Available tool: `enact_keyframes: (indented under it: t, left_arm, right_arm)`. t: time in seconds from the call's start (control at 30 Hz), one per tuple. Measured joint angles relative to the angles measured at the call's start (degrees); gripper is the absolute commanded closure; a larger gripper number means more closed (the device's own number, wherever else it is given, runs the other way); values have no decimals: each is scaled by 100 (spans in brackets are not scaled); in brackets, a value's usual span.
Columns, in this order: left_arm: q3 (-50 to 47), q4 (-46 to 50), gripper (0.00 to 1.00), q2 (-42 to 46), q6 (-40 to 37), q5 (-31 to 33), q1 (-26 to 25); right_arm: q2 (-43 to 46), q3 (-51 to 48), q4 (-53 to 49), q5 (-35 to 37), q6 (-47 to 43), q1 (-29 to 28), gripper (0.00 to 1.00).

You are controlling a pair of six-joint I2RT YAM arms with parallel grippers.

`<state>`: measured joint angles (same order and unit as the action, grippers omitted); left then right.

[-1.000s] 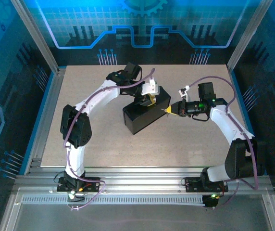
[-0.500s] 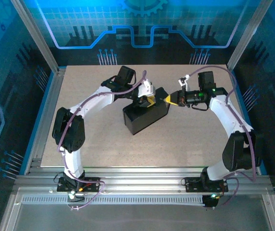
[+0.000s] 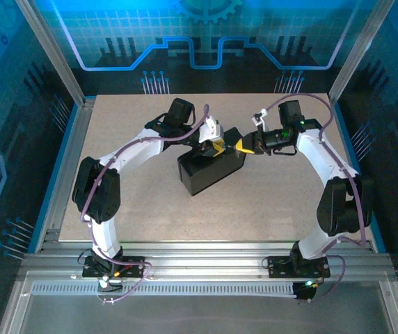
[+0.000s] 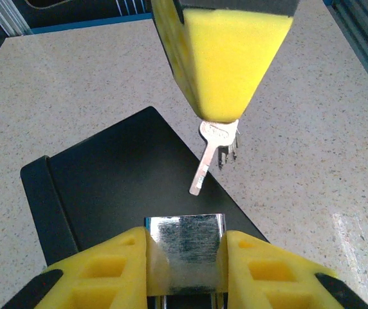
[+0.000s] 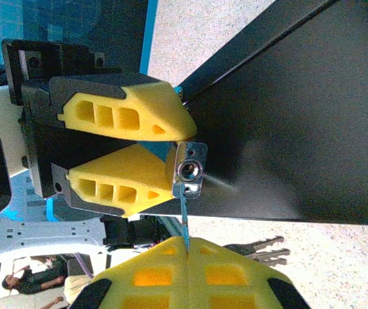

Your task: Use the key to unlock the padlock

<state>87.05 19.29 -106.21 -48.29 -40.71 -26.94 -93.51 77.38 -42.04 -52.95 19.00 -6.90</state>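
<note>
The padlock [image 4: 185,248], a silvery block, is gripped between the yellow jaws of the left gripper [image 3: 215,146] and held above the black box [image 4: 107,187] on the surface [image 4: 312,161]. The key [image 4: 204,164] is pinched by its head in the closed jaws of the right gripper [image 5: 187,243]. Its long axis is aimed away from that gripper, with the tip pointed at the padlock. A gap is seen between tip and padlock in the left wrist view. The keyhole [image 5: 187,170] is turned toward the right gripper. Spare keys [image 5: 261,248] are seen beside the held one.
</note>
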Motion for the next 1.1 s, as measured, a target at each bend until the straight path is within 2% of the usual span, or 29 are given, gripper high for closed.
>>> enact_keyframes:
  t: [0.67,1.1]
  left_arm:
    - [-63,37,85,63,-33,-11,15]
    - [-76,133,85,101,-264,-33,-24]
  right_arm:
    - [-304,138,13,-87,-17,-92,100]
    - [-516,407,-459,-422,-529,-133,100]
